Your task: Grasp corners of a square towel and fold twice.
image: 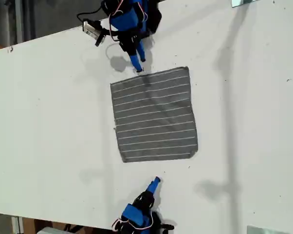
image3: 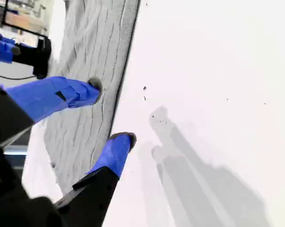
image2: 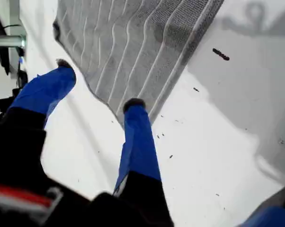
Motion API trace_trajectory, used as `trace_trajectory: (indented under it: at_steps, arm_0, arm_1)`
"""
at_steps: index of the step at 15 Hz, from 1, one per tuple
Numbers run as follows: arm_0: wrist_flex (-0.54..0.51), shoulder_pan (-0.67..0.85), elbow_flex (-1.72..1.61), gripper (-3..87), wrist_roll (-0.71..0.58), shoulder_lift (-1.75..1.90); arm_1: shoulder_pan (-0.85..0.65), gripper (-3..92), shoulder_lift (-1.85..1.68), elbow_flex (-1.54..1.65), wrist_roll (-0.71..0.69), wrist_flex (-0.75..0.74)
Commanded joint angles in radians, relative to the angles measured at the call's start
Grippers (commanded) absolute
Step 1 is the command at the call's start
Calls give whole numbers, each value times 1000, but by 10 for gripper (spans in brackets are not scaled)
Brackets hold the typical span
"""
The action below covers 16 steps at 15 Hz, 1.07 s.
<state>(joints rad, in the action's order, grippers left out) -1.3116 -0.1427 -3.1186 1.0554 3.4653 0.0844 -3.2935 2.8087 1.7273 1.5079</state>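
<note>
The towel lies flat and unfolded on the white table, dark grey with thin white stripes. My first gripper is at the bottom of the exterior view, a short way off the towel's near edge. It is open and holds nothing. One towel corner shows between its fingers, and the towel stretches away beyond them. My second gripper is at the top of the exterior view, at the towel's far edge. It is open, one fingertip over the towel and the other at its hem.
The white table spreads wide on both sides of the towel in the exterior view. Its far edge runs behind the second arm's base. A small dark speck lies beside the towel. Long shadows cross the exterior view's right.
</note>
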Motion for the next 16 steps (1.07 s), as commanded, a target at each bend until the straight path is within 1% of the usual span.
trace_trajectory:
  at_steps: [1,2,4,6,7,8,9,10,11,12,13,14,15,16]
  arm_0:
    - [14,238,-6,68,584,-37]
    - [14,268,-6,67,554,-44]
    - [12,284,-6,71,528,-41]
    - [12,293,-5,76,468,0]
    - [-5,310,6,87,472,0]
    - [-3,265,9,95,525,0]
    - [75,227,17,96,497,0]
    - [74,225,87,88,485,-5]
    - [55,245,193,82,483,-60]
    - [95,250,307,81,465,-221]
    - [149,235,459,80,446,-512]
    - [179,176,634,83,436,-838]
    - [181,132,779,87,428,-1089]
    - [209,97,839,89,436,-1232]
  arm_1:
    - [158,164,0,-3,-66,-2]
    - [179,160,0,-3,-66,3]
    - [204,157,0,-5,-67,15]
    - [232,176,0,-8,-71,18]
    - [183,172,-2,-11,-67,11]
    - [204,170,3,8,-61,-37]
    - [133,193,92,5,-143,-140]
    - [37,207,341,-146,-225,-175]
    - [-15,225,747,-431,-318,-160]
    - [-17,249,1143,-753,-391,-80]
    - [8,272,1402,-980,-417,9]
    - [43,285,1476,-1031,-407,31]
    - [103,289,1430,-948,-347,-2]
    - [195,301,1348,-825,-241,-41]
